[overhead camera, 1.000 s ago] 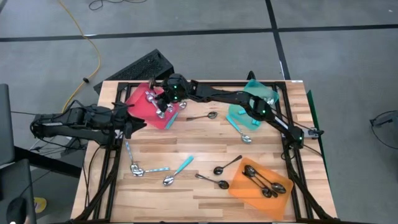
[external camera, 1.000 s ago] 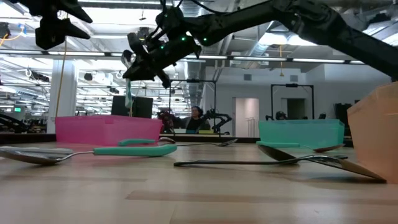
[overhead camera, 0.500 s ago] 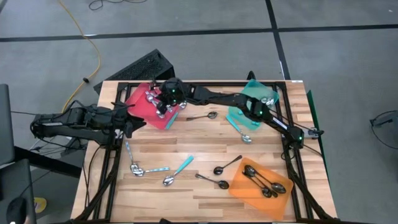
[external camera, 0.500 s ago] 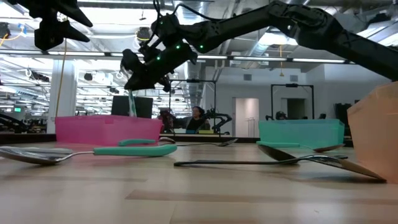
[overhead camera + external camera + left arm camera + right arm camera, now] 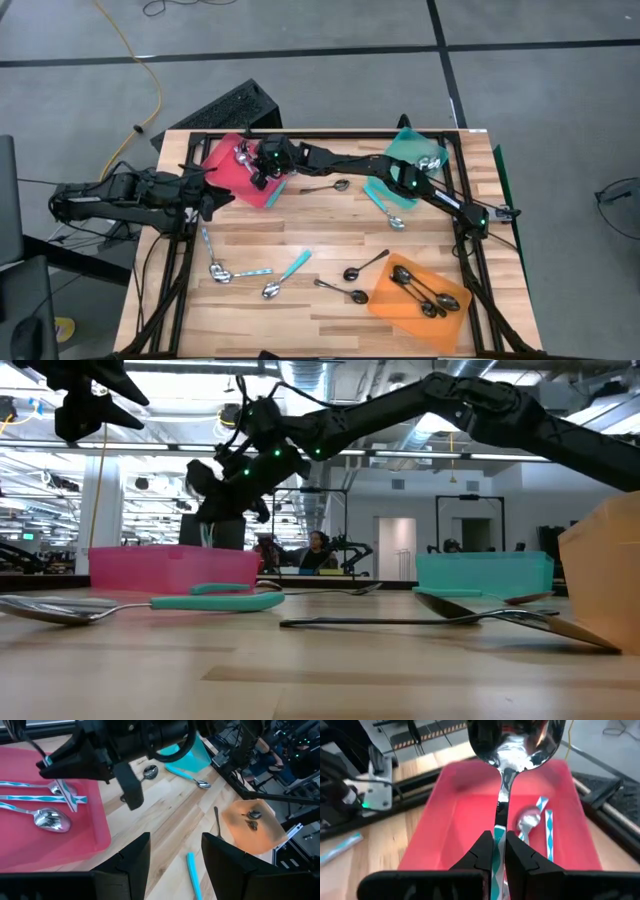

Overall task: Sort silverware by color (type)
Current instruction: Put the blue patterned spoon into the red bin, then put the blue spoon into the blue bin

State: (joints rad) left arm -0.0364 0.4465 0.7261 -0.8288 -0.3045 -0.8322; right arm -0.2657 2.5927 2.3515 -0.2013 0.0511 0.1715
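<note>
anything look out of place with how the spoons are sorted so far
No, not that I can see. Plain teal-handled spoons seem to lie in the teal tray, while the pattern-handled spoons lie in the red tray, where the right gripper holds another pattern-handled spoon. Several spoons remain loose on the table.

Grey floor [image 5: 540,110] crossed by dark lines, a yellow cable [image 5: 140,60] trailing over it; beyond the wooden table [image 5: 330,670], a white hall with ceiling strip lights [image 5: 520,457], a pale door [image 5: 390,547] and a seated person [image 5: 316,550].
</note>
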